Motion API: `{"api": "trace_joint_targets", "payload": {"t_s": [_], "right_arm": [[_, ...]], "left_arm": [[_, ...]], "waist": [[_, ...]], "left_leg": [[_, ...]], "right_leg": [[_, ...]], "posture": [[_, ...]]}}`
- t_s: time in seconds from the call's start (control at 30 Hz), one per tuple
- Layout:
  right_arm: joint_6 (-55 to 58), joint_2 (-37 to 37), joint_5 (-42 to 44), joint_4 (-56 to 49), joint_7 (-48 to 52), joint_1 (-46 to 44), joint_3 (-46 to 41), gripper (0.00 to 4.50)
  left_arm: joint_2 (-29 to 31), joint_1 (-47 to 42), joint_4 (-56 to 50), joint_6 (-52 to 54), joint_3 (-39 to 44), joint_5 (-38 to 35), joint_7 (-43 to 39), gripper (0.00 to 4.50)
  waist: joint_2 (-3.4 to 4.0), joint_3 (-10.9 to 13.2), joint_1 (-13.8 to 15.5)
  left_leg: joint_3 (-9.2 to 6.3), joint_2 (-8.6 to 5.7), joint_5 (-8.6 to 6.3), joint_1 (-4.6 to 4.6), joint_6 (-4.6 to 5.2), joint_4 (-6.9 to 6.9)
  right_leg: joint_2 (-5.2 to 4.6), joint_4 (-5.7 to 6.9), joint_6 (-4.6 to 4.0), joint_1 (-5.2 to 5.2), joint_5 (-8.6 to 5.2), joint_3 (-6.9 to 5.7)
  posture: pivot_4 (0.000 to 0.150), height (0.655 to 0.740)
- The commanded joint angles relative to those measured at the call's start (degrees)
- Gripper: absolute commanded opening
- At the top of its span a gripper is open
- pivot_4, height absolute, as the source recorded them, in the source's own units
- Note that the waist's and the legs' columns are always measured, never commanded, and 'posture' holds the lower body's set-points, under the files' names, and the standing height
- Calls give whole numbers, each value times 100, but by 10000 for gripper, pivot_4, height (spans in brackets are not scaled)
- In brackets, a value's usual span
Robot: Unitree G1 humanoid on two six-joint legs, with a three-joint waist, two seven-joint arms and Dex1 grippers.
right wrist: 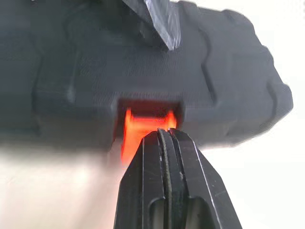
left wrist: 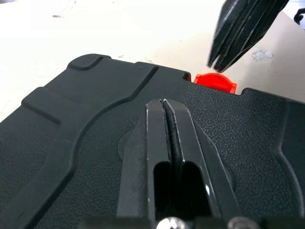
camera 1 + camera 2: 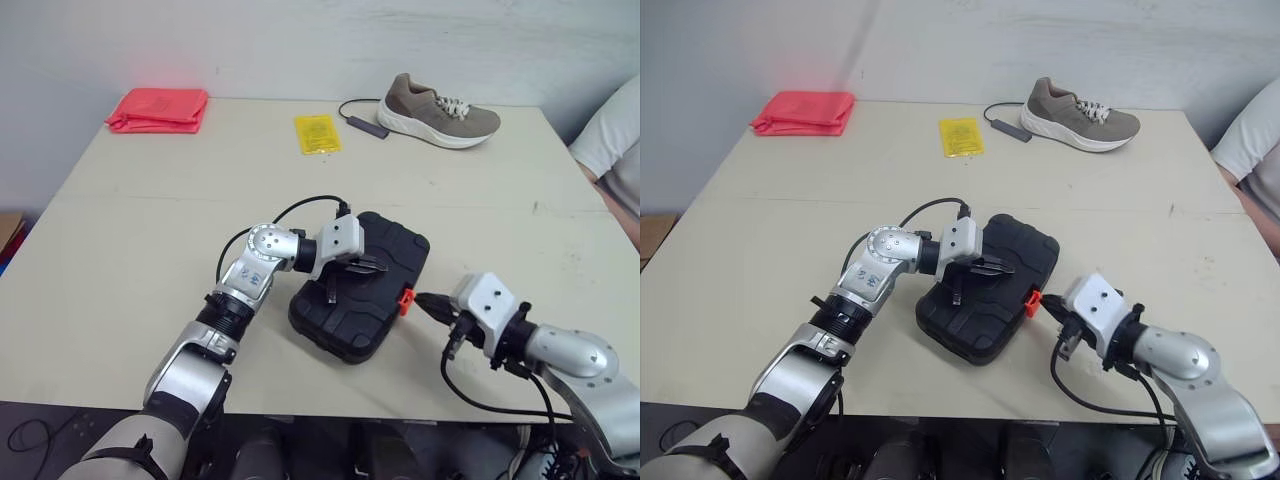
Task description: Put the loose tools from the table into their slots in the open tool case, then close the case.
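**Locking the Case**

On the desk (image 3: 120,250), the tool case (image 3: 345,330) lies shut. The left end effector (image 3: 372,267), closed up, presses on its top. The right end effector (image 3: 422,300), closed and empty, is right at its orange latch (image 3: 405,299). Next, probably push that latch in.

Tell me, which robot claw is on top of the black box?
The left gripper: its shut jaws lie flat on the lid of the case. The right gripper sits at the side instead, its shut jaws at the orange latch.
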Motion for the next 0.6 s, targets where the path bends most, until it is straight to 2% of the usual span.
{"api": "trace_joint_targets", "payload": {"t_s": [0.03, 0.13, 0.3, 0.47, 0.6], "right_arm": [[-27, 15, 122, -149, 84, 268, -258, 0], [-143, 149, 64, 67, 69, 312, -88, 0], [-456, 365, -4, 219, -23, -120, -12, 0], [-151, 257, 333, -77, 92, -622, -213, 0], [233, 156, 413, -151, 95, -1070, 21, 0]], "left_arm": [[100, 235, 235, 129, -181, 255, -31, 329], [101, 253, 189, 160, -197, 253, -27, 329], [126, 296, 78, 212, -214, 252, -35, 329], [171, 368, -32, 269, -235, 269, -62, 329], [142, 380, -44, 281, -254, 283, -49, 329]], "waist": [[4, -2, -11], [6, -10, -17], [9, -14, -19], [9, -14, -20], [9, -14, -25]], "left_leg": [[0, 0, 0, 0, 0, 0], [1, 1, -1, 5, 2, 1], [0, 1, 0, 3, 0, -2], [-1, 4, 0, 2, -1, -5], [0, 5, 0, 3, -2, -7]], "right_leg": [[0, 0, 0, 0, 0, 0], [0, 4, 0, 1, 0, 3], [2, 1, 0, 0, 0, 2], [4, -3, -1, -1, 0, 1], [4, -5, -1, -2, 0, 1]], "posture": [[1500, 7400], [1500, 7400], [1500, 7400], [1500, 7400], [1500, 7400]]}}
